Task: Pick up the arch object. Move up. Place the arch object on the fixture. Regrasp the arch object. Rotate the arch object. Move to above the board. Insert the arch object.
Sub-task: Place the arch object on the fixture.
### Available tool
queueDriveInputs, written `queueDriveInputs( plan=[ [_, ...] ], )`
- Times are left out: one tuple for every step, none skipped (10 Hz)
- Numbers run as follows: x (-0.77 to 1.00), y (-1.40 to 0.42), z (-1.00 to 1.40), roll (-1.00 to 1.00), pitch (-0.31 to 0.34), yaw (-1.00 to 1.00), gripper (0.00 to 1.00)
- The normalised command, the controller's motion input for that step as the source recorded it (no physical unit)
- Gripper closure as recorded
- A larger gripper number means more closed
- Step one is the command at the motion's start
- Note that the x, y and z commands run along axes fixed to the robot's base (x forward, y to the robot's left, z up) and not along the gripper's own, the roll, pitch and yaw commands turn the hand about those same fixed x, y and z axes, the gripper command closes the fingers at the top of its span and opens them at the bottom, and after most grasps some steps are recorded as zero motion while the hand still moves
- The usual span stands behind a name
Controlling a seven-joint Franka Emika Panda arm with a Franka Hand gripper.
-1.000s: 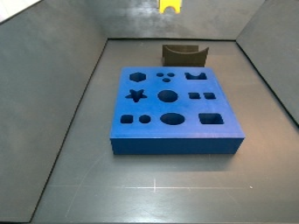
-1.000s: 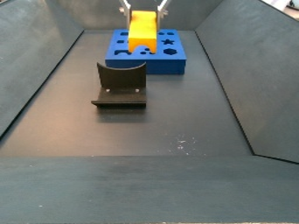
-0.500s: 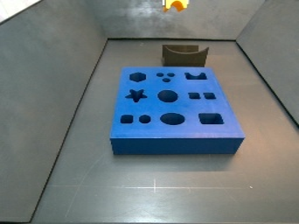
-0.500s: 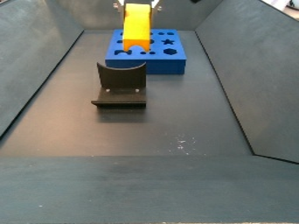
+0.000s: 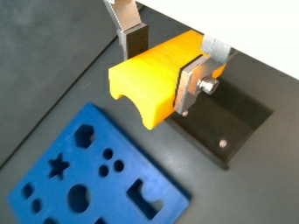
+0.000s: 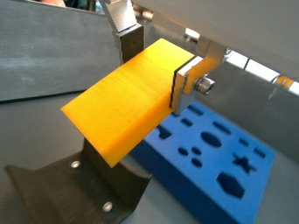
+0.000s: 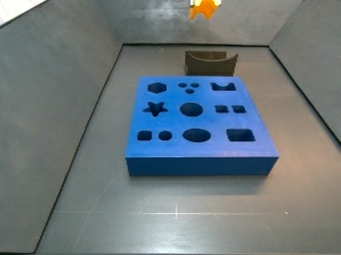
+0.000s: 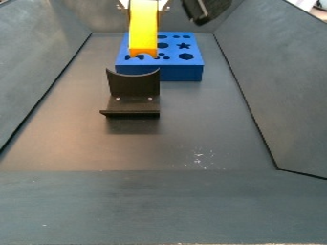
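One tool (image 5: 163, 54) clamps arch object (image 5: 152, 79) high above fixture (image 8: 132, 93), board (image 7: 197, 125).

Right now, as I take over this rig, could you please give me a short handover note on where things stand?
Gripper: shut on the yellow block, held high in the air, clear of everything.
Yellow block: gripped between both fingers, seen in both wrist views; in a side view it hangs at the top of the frame.
Fixture: on the floor beside the blue board, nothing on it.
Blue board: flat on the floor, cutouts unfilled.
Done: block picked up and raised.
Left: set it on the fixture, regrasp, rotate, move over the board, insert.
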Motion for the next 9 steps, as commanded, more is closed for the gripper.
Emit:
queueDriveInputs(
  plan=[
    [0.43, 0.05, -0.02, -0.52, 0.07, -0.12, 1.0],
    [0.4, 0.05, -0.02, -0.36, 0.059, -0.11, 1.0],
    [0.36, 0.04, -0.02, -0.25, 0.052, -0.1, 1.0],
    [0.29, 0.04, -0.01, -0.19, 0.038, -0.1, 1.0],
    [0.24, 0.04, -0.02, -0.18, 0.031, -0.08, 1.0],
    [0.17, 0.04, -0.02, -0.18, 0.034, -0.08, 1.0],
    [0.16, 0.13, -1.0, -1.0, 0.161, -0.02, 1.0],
    [0.15, 0.14, -1.0, -1.0, 0.164, -0.03, 1.0],
    [0.16, 0.14, -1.0, -1.0, 0.191, -0.08, 1.0]
  ],
)
